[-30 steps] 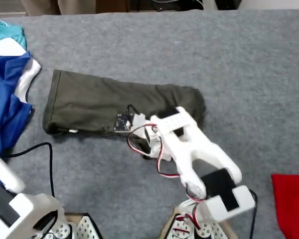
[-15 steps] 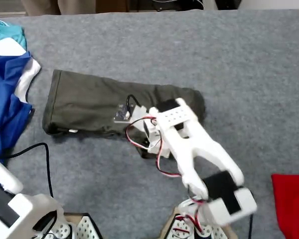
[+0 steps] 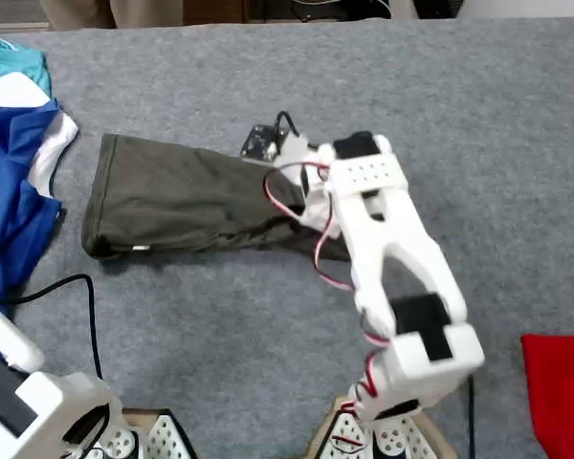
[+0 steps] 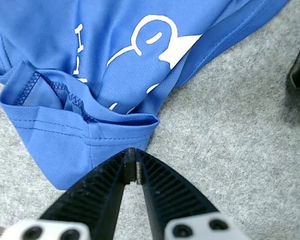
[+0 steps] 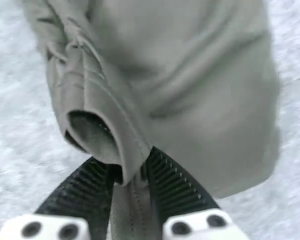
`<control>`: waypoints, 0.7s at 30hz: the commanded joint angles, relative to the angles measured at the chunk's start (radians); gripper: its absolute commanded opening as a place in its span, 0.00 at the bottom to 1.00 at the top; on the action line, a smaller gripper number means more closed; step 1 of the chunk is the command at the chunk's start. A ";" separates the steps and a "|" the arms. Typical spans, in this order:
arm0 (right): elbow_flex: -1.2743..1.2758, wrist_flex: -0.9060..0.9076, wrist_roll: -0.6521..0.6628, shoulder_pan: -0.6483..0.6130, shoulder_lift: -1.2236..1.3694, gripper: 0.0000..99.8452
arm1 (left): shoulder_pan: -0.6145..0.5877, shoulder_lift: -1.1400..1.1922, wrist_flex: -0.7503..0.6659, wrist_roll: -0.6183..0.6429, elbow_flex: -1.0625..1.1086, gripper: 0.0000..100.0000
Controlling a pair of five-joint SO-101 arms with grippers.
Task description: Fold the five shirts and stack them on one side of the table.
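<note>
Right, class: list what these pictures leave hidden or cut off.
1. High view: the red shirt is cut off by the right edge.
2. High view: the blue shirt runs off the left edge.
3. High view: the right arm covers one end of the olive shirt.
4. Right wrist view: cloth hides the tips of the right gripper.

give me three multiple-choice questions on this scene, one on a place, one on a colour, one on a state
1. In the high view, the red shirt lies at the: A left edge, B centre, C right edge.
2. The cloth in the right tool is: A blue, B olive, C white.
3. The left tool is: A wide open, B shut, C gripping a cup.
Answers: 1 C, it sits at the lower right. 2 B, the olive shirt is pinched between the fingers. 3 B, its fingers meet just short of the blue shirt.
</note>
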 commanded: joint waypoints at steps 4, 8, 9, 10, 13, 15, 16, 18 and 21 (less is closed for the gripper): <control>-0.231 0.020 0.048 0.008 0.153 0.01 | -0.002 -0.056 0.009 -0.009 -0.044 0.02; -0.288 0.035 0.064 0.010 0.211 0.01 | -0.002 -0.056 0.009 -0.009 -0.044 0.02; -0.292 0.035 0.081 0.010 0.217 0.01 | -0.002 -0.056 0.009 -0.009 -0.044 0.02; -0.294 0.035 0.097 0.010 0.222 0.01 | -0.002 -0.056 0.009 -0.009 -0.044 0.02; -0.294 0.029 0.137 0.008 0.225 0.01 | -0.002 -0.056 0.009 -0.009 -0.044 0.02; -0.298 0.028 0.149 0.008 0.225 0.01 | -0.002 -0.056 0.009 -0.009 -0.044 0.02; -0.298 0.028 0.157 0.008 0.223 0.01 | -0.002 -0.056 0.009 -0.009 -0.044 0.02; -0.298 0.028 0.172 0.008 0.223 0.01 | -0.002 -0.056 0.009 -0.009 -0.044 0.02; -0.298 0.026 0.181 0.008 0.222 0.06 | -0.002 -0.056 0.009 -0.009 -0.043 0.02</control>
